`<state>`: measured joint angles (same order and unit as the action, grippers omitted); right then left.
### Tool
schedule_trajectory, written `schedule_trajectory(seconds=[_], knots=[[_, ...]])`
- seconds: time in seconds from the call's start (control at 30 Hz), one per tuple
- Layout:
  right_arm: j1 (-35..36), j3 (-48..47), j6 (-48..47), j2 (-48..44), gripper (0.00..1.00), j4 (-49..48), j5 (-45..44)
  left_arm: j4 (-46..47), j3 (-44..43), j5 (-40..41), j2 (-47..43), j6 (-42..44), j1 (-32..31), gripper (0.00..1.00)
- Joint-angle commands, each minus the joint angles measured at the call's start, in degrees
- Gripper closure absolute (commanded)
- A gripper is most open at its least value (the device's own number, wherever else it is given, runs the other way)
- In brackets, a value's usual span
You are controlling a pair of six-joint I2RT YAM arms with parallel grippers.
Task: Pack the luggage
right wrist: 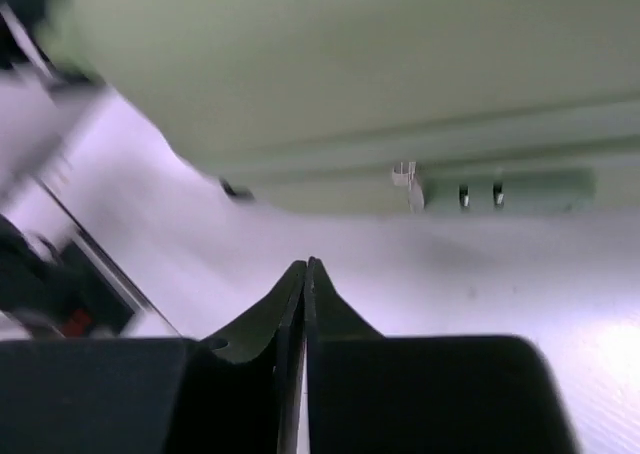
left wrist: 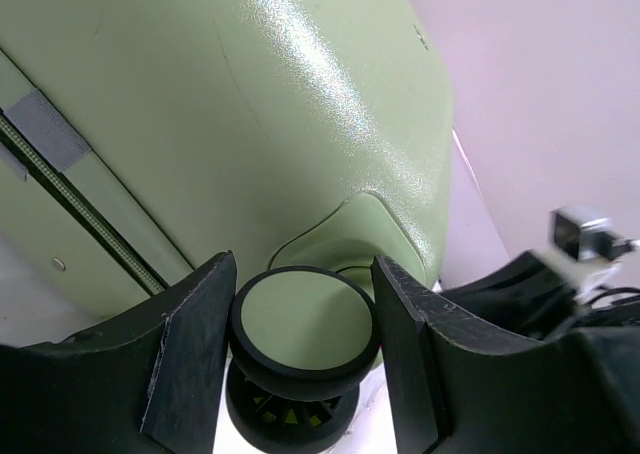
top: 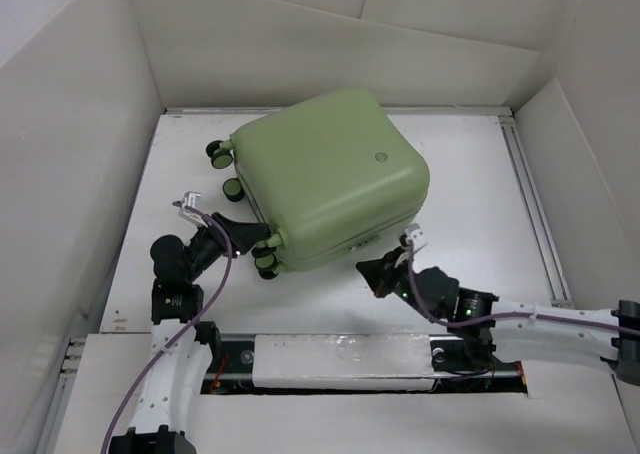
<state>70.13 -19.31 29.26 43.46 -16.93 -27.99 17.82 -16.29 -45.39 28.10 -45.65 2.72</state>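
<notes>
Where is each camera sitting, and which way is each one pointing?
Top external: above and behind the arm bases, looking down on the table and the closed luggage; the left pincer and right pincer both show.
Left wrist: on the left arm, facing the luggage's corner; the left pincer clasps a wheel.
Right wrist: low on the right arm, facing the luggage's side across the table; the right pincer is shut and empty.
Shared: all three views see the luggage.

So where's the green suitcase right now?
From above, the luggage lies closed at table centre, wheels left; the left gripper clamps a near wheel and the right gripper sits by its near edge.
</notes>
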Motion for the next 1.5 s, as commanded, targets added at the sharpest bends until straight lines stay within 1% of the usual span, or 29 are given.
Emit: schedule_trajectory(seconds=[0.0, 0.03, 0.13, 0.17, 0.23, 0.37, 0.47, 0.63, 0.73, 0.8, 0.83, 0.97, 1.13, 1.2, 1.23, 1.27, 1.3, 1.33, 1.4, 1.47], knots=[[0.7, -3.2, 2.0, 5.8, 0.90, 1.0, 2.9, 7.3, 0.0, -3.1, 0.6, -1.2, -0.2, 1.00], [0.7, -5.2, 1.1, 10.4, 0.80, 3.8, 2.9, 7.3, 0.0, -3.1, 1.9, -0.4, -0.2, 1.00], [0.7, -11.6, -1.4, 16.3, 0.52, 6.6, 2.8, 7.9, 0.0, -1.9, 3.9, 0.4, -0.2, 1.00], [0.7, -12.3, -2.1, 19.2, 0.50, 6.6, 1.7, 8.5, 0.0, -1.9, 5.4, 0.9, -0.2, 1.00], [0.7, -13.4, -3.5, 21.2, 0.50, 6.6, -2.8, 9.2, 0.6, -1.9, 6.0, 0.9, -0.2, 1.00], [0.7, -13.9, -6.8, 23.1, 0.51, 4.5, -5.2, 9.7, 1.2, -1.9, 5.8, 0.4, -0.2, 1.00], [-1.3, -13.9, -7.5, 23.1, 0.51, 4.4, -5.2, 9.7, 1.2, -3.1, 4.2, -0.8, -0.2, 1.00], [-3.4, -9.8, -6.3, 18.3, 0.51, 5.1, -3.8, 9.7, 0.1, -4.3, 1.4, -2.3, -0.2, 1.00], [-5.8, -7.9, -6.3, 16.0, 0.48, 4.4, -2.1, 9.7, -0.4, -4.3, 1.4, -2.3, -0.2, 1.00], [-8.3, -7.8, -9.1, 16.0, 0.47, 2.5, 0.4, 9.7, -0.4, -4.3, 2.2, -2.3, -0.2, 1.00], [-9.0, -7.8, -10.2, 16.0, 0.45, 1.6, 3.5, 9.7, -0.4, -4.3, 2.2, -2.3, -0.2, 1.00], [-10.9, -10.8, -12.6, 20.2, 0.45, 1.0, 6.4, 9.7, -0.4, -4.3, 3.5, -2.3, -0.2, 1.00], [-13.2, -12.3, -14.1, 25.8, 0.55, -3.2, 10.4, 9.7, -0.4, -4.8, 3.5, -1.8, -0.2, 1.00], [-13.2, -12.3, -14.1, 27.8, 0.67, -7.6, 12.4, 9.7, -0.4, -4.8, 4.1, -1.3, -0.2, 1.00], [-13.2, -11.7, -13.4, 28.3, 0.82, -8.9, 13.6, 9.7, -0.4, -4.8, 4.7, -1.3, -0.2, 1.00], [-13.2, -11.7, -12.6, 28.3, 0.83, -10.3, 13.7, 9.7, -0.4, -4.8, 4.7, -1.3, -0.2, 1.00], [-13.2, -10.7, -11.7, 29.2, 0.96, -12.2, 14.8, 9.7, 0.1, -4.8, 5.2, -1.3, -0.2, 1.00], [-12.2, -10.7, -11.1, 30.1, 1.00, -16.6, 14.8, 9.7, 0.1, -4.8, 5.7, -1.3, -0.2, 1.00], [-8.3, -10.7, -9.3, 31.2, 1.00, -19.4, 13.2, 9.7, 0.1, -4.3, 6.3, -0.8, -0.2, 1.00], [-4.4, -12.5, -7.7, 34.1, 1.00, -21.5, 11.6, 10.7, 0.1, -4.3, 6.4, -1.5, -0.2, 1.00]])
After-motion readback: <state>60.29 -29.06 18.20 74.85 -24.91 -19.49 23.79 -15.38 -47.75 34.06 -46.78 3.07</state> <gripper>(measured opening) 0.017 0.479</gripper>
